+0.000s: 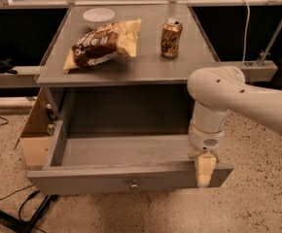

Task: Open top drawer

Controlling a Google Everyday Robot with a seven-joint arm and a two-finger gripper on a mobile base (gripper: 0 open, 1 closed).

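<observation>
The top drawer [107, 178] is pulled far out of the grey cabinet, its grey box inside bare. Its flat front panel faces me with a small round metal knob [133, 185] at centre. My gripper [204, 171] hangs from the white arm [228, 96] on the right. It sits at the right end of the drawer's front edge, its tan fingertip [204, 169] in front of the front panel, near its lower edge. The other drawers are out of view.
On the cabinet top [180, 67] lie a chip bag [102, 45], a white bowl [98, 16] and a brown soda can [171, 31]. A wooden side panel [34, 130] stands left of the drawer. Cables [24, 208] run on the speckled floor at the lower left.
</observation>
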